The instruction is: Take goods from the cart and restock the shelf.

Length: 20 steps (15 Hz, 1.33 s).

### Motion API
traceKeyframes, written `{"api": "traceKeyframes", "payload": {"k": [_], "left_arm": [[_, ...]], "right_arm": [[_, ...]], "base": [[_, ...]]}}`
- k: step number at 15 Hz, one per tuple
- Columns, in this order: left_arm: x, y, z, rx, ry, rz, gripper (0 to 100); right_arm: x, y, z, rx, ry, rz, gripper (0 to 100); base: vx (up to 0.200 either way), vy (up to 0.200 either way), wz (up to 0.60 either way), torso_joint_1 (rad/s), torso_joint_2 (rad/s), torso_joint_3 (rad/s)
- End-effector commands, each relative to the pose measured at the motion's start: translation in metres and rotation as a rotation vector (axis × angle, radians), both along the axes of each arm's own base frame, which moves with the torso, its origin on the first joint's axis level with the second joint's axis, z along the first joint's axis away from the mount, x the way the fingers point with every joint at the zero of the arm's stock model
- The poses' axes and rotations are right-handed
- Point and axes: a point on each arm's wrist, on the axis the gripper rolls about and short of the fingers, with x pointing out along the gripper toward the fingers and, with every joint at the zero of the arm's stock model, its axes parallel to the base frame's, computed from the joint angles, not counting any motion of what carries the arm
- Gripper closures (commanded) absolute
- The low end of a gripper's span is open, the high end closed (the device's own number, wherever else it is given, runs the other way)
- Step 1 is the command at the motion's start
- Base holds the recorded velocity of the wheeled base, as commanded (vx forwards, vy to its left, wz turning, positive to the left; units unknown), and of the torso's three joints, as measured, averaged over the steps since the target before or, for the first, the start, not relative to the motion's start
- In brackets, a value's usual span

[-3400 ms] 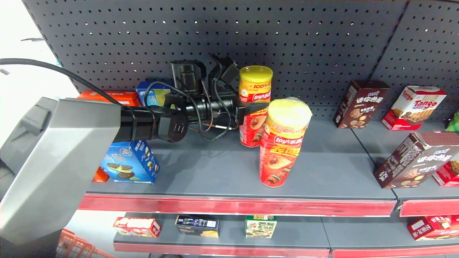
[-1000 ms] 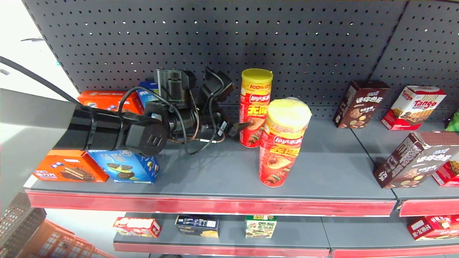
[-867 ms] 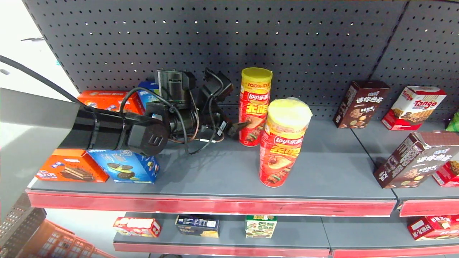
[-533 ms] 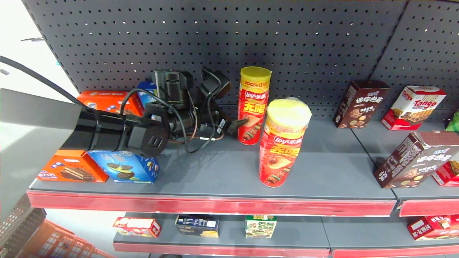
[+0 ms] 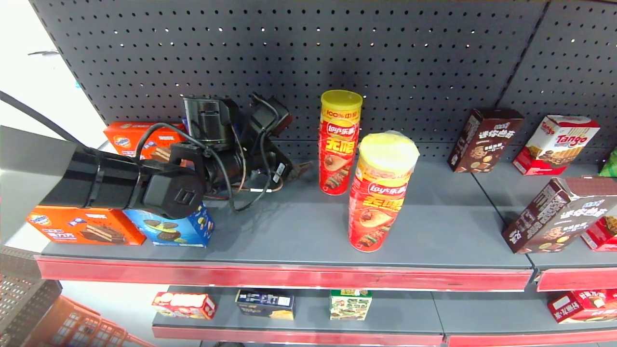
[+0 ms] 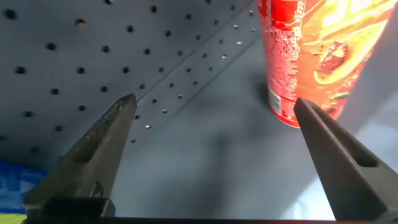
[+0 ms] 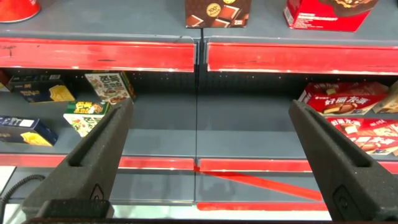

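I'm on the head view: my left gripper (image 5: 300, 169) hovers low over the grey shelf (image 5: 289, 226), just to the left of the rear chip can (image 5: 340, 142) and not touching it. In the left wrist view the left gripper (image 6: 214, 102) has its jaws wide apart with nothing between them, and the rear chip can (image 6: 317, 56) stands beyond the finger (image 6: 336, 162) on that side.

That can is upright near the pegboard (image 5: 308, 53). The front chip can (image 5: 381, 190) stands upright too, nearer the shelf edge and slightly to the right, overlapping the rear one from my angle.

Under my left arm sit a blue cookie box (image 5: 181, 231) and an orange box (image 5: 84, 230). A brown box (image 5: 484, 140) stands well to the right.

My right gripper (image 7: 211, 106) faces the lower shelves (image 7: 249, 130), jaws spread apart and empty.
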Motion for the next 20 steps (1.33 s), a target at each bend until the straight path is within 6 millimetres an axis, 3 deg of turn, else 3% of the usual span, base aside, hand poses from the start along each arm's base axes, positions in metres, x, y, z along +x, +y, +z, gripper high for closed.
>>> {"api": "traceKeyframes", "payload": {"k": [1,8,20], "left_arm": [[0.001,0.002,0.003,-0.003,-0.023,0.026,0],[0.024,-0.012,-0.019,0.014,-0.049,0.079,0],[0.017,-0.042,-0.016,-0.001,-0.064,0.014,0]], "right_arm": [[0.000,0.000,0.000,0.000,0.002,0.000,0],[0.000,0.000,0.000,0.000,0.002,0.000,0],[0.000,0.000,0.000,0.000,0.002,0.002,0]], "base": [[0.000,0.000,0.00,0.000,0.00,0.000],[0.000,0.000,0.00,0.000,0.00,0.000],[0.000,0.000,0.00,0.000,0.00,0.000]]}}
